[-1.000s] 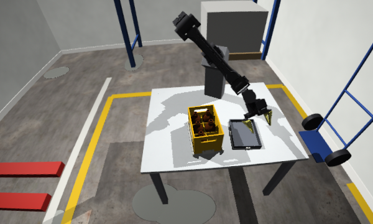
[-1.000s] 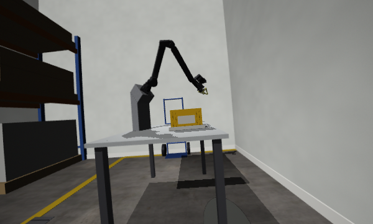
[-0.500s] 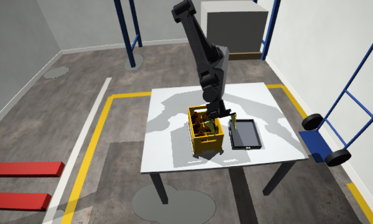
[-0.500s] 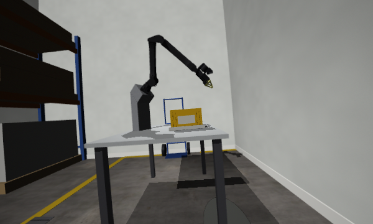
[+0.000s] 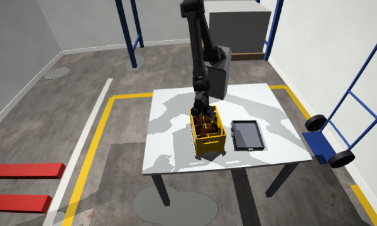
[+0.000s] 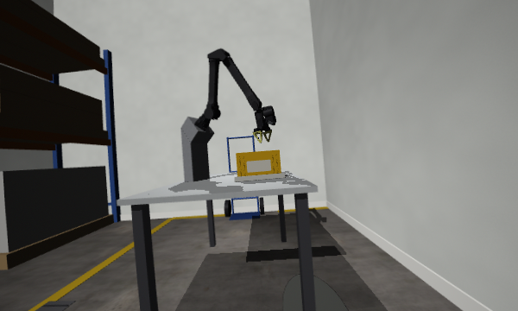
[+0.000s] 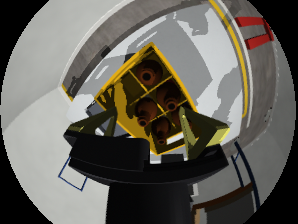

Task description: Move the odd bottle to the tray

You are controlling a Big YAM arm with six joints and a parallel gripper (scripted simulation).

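My gripper (image 5: 205, 115) (image 6: 263, 141) (image 7: 148, 109) is open and empty, pointing down a little above the yellow crate (image 5: 210, 148) (image 6: 258, 154) (image 7: 121, 107). Several brown bottles stand in the crate's compartments. One bottle (image 7: 147, 76) stands apart from a group: a second bottle (image 7: 171, 105), a third bottle (image 7: 142, 121), another bottle (image 7: 161, 141) and one mostly hidden behind the right finger. I cannot tell which neck differs. The dark tray (image 5: 247, 135) lies empty right of the crate in the top view; in the wrist view it is mostly hidden.
The crate and tray stand on the white table (image 5: 284, 147) (image 6: 155, 196), with a gap between them. The arm's grey pedestal (image 5: 218, 81) (image 6: 198, 151) stands at the table's back side. A blue hand truck (image 5: 320, 145) stands beyond the right edge.
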